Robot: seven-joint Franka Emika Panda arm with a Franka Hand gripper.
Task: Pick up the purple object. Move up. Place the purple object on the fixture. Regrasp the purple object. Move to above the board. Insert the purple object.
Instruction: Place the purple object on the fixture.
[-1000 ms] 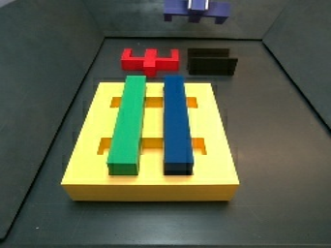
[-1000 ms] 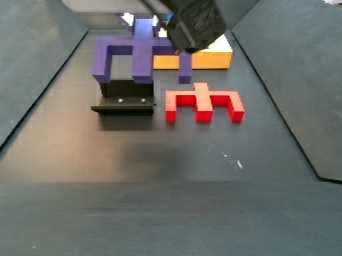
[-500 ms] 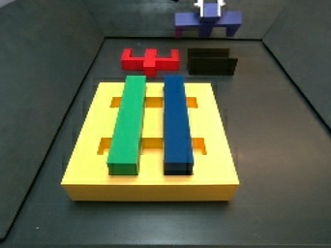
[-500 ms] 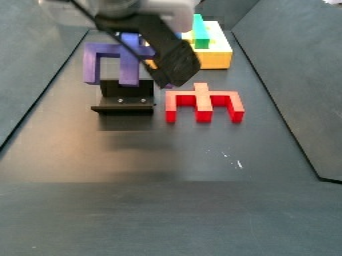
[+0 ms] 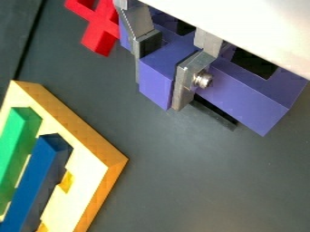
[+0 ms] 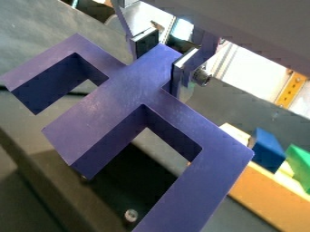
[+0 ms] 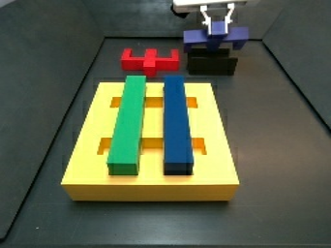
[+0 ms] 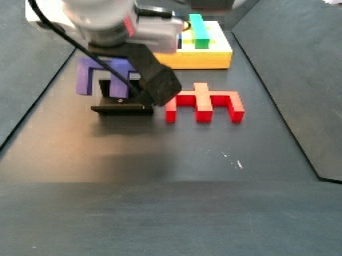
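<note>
Purple object [image 7: 215,39] above fixture [image 7: 214,64], gripper [image 7: 218,19] clamped

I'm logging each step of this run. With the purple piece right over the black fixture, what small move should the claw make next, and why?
Probably ease a little lower, then open. The claw is shut on the purple object, which in a side view hangs just above the fixture. A wrist view shows the fixture's recess dark under the piece; it is not seated yet.

It looked like a robot lab bench; a dark walled tray [image 7: 278,77] held the gripper [image 7: 218,19] and coloured test blocks.
</note>
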